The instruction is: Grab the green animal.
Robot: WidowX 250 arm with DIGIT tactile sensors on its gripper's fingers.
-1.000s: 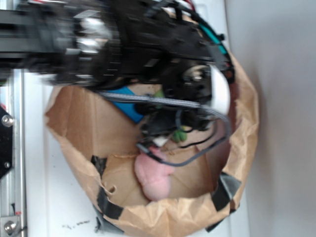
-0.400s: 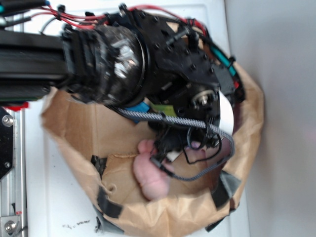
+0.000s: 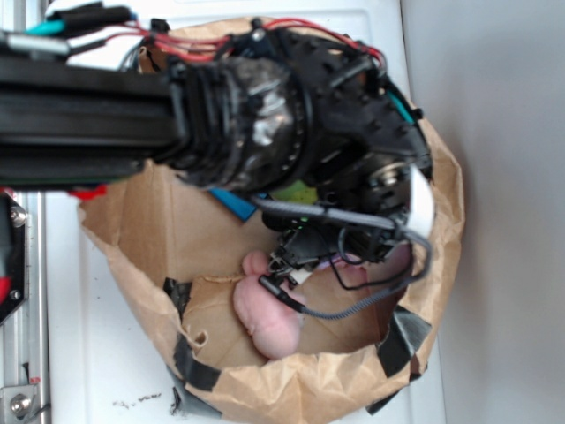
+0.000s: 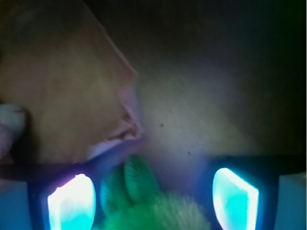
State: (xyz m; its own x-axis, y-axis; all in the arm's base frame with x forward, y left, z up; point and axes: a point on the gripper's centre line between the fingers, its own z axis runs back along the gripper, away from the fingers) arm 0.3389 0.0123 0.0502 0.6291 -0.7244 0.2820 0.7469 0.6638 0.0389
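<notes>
Fuzzy lime-green fur of the green animal (image 4: 153,211) is framed between the spread fingers of the claw (image 4: 153,199), low inside the paper bag (image 3: 441,221). No squeeze is seen yet; closing and lifting are judged left to do.

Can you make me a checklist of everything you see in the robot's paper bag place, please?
Surface: crumpled brown paper bag patched with black tape, on a white table.
Job's thing: fuzzy green plush animal between the gripper fingers.
Clutter: pink plush pig; blue item mostly hidden.
Gripper: black gripper open, fingers either side of the animal.
Cables: grey braided cable looping over the pig; red wires on the arm.
Surroundings: grey wall.
</notes>
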